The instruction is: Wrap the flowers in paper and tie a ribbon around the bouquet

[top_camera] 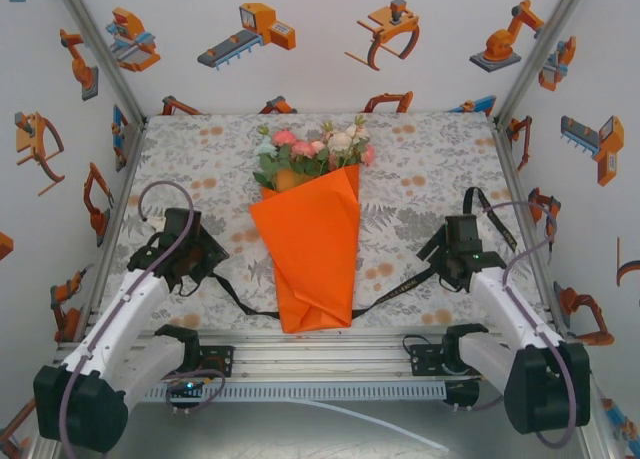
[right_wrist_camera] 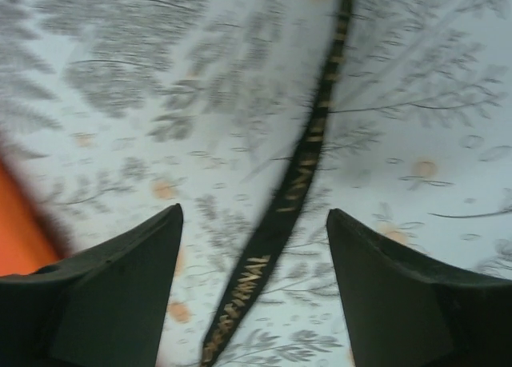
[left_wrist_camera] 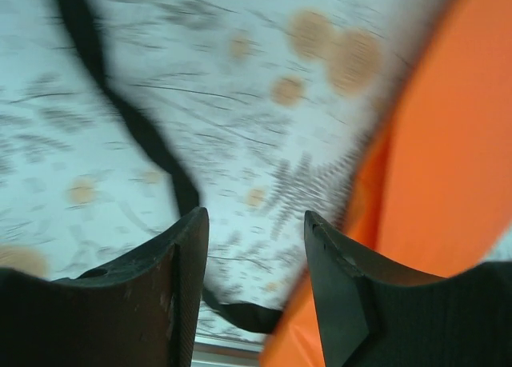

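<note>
The bouquet lies in the middle of the table: pink, white and green flowers [top_camera: 315, 151] stick out of the top of a bright orange paper [top_camera: 310, 259] cone. The black ribbon [top_camera: 400, 291] passes under the cone's lower end and trails out to both sides. My left gripper [top_camera: 200, 269] stands open left of the cone. Between its fingers I see the ribbon [left_wrist_camera: 144, 135] on the cloth below, with the paper [left_wrist_camera: 448, 143] to the right. My right gripper [top_camera: 445, 254] hangs open right of the cone, over the lettered ribbon [right_wrist_camera: 308, 151], and grips nothing.
A floral tablecloth [top_camera: 420, 159] covers the table. An aluminium rail [top_camera: 330, 354] runs along the near edge by the arm bases. Slanted frame posts [top_camera: 100, 49] and white walls with orange robot stickers close in the sides and back.
</note>
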`<action>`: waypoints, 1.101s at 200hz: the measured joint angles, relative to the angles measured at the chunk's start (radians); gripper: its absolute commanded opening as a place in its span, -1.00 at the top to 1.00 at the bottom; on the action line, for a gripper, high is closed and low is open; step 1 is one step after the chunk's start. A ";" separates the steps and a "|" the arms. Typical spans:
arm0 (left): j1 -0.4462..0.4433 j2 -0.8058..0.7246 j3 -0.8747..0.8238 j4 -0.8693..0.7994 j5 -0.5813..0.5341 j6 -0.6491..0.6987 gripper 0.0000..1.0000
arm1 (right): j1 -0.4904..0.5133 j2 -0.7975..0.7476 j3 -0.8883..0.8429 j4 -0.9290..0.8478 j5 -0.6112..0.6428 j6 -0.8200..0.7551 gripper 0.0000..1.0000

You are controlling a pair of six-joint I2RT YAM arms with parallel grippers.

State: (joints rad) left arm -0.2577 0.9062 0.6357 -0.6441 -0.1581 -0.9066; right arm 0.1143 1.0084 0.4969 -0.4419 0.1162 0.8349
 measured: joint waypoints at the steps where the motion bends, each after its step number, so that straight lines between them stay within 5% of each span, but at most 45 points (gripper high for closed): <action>1: 0.002 0.000 0.000 -0.003 -0.002 0.000 -0.03 | -0.002 0.003 0.001 -0.002 0.001 -0.001 -0.44; 33: 0.038 0.003 -0.020 -0.098 -0.128 -0.014 -0.24 | -0.038 0.158 0.046 -0.011 -0.008 -0.030 -0.32; 79: 0.057 0.071 -0.069 -0.073 -0.191 -0.029 -0.57 | -0.051 0.230 0.063 0.098 -0.053 -0.063 0.87; 110: 0.087 0.134 -0.076 -0.013 -0.219 -0.045 -0.60 | -0.060 0.199 0.058 0.136 -0.077 -0.069 1.00; 171: 0.130 0.336 -0.047 0.184 -0.163 -0.103 -0.10 | -0.060 0.138 0.056 0.195 -0.135 -0.077 1.00; 209: 0.150 0.423 -0.006 0.244 -0.139 -0.147 0.98 | -0.060 0.129 0.056 0.197 -0.135 -0.071 1.00; 220: 0.157 0.427 -0.008 0.266 -0.128 -0.157 1.00 | -0.060 0.130 0.056 0.200 -0.135 -0.066 1.00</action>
State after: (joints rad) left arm -0.1005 1.3334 0.6281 -0.3782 -0.2859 -1.0637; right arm 0.0544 1.1385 0.5533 -0.2420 -0.0189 0.7685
